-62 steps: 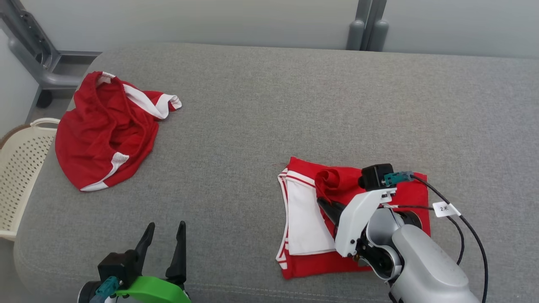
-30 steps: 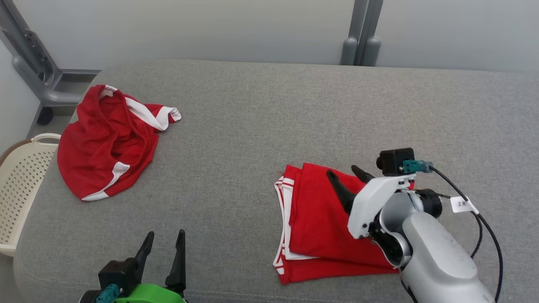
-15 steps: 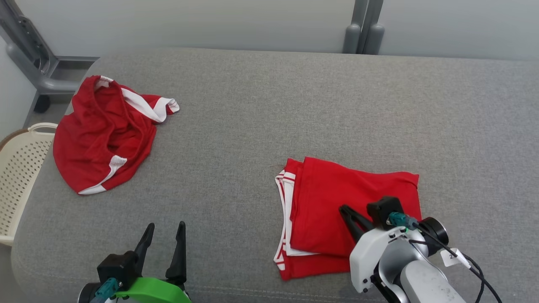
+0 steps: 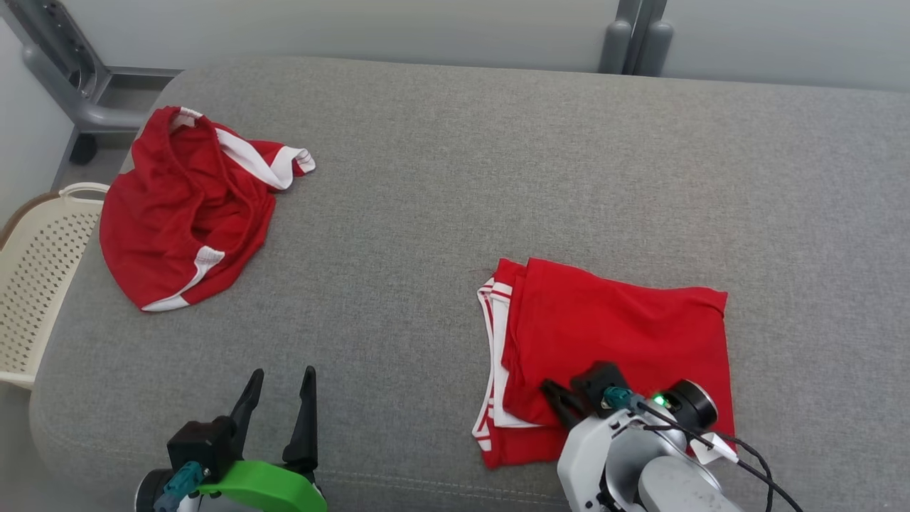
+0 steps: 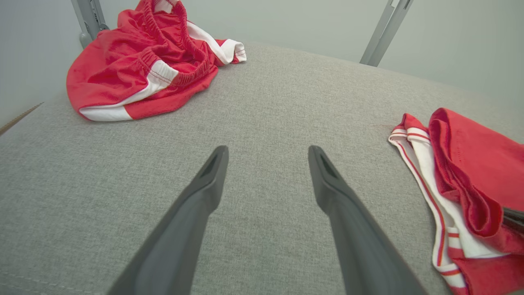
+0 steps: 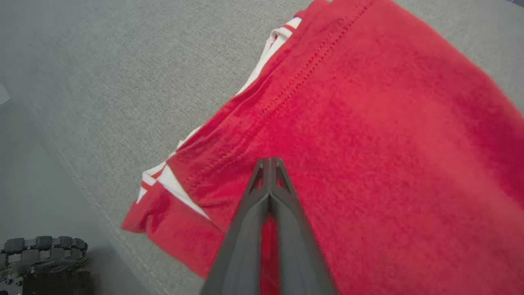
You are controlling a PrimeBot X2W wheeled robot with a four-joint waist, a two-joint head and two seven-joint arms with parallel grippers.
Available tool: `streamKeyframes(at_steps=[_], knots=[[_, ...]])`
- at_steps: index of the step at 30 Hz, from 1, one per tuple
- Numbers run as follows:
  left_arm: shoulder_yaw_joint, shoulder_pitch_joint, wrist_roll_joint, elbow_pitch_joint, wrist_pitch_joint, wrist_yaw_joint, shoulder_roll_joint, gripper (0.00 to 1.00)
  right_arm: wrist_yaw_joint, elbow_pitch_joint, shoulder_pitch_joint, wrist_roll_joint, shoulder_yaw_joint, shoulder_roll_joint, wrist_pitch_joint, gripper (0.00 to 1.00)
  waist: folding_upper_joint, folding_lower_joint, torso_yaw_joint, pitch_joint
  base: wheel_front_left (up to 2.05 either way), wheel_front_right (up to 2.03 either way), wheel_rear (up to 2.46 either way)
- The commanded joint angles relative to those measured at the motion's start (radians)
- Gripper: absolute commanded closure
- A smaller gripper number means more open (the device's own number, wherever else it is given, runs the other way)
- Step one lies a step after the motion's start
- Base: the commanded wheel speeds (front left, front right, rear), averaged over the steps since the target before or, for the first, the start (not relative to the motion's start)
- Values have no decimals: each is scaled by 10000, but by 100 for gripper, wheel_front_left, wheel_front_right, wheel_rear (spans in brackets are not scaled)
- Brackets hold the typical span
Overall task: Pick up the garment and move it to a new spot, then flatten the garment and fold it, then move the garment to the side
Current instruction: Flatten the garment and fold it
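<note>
The right gripper (image 6: 270, 162), closed tight, has drawn back over the folded garment (image 4: 625, 334); left gripper (image 4: 283, 373) spread wide, basket (image 4: 43, 270) contents unclear.

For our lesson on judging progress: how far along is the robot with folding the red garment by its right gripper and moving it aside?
Done: the folded garment lies flat as a rectangle on the grey cushion. In hand: the right gripper, shut, is over its near-left part; the left gripper is open over bare cushion. Left: moving it to the side. The crumpled garment at far left is unfolded.
</note>
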Motion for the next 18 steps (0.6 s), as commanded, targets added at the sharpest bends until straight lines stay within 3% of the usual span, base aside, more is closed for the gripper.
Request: streamKeyframes(at_steps=[1, 7, 18], knots=[[25, -138, 70, 6, -28, -50, -28, 0, -2, 217, -139, 21, 146, -17, -11, 100, -1, 0, 47, 20, 0, 0, 0], [82, -149, 82, 106, -28, -104, -58, 0, -2, 878, -299, 456, 805, 16, -144, 100, -1, 0, 139, 32, 0, 0, 0], [178, -113, 125, 183, -28, -143, -88, 0, -2, 995, -555, 1590, 2216, 20, -261, 100, -1, 0, 107, -24, 0, 0, 0]])
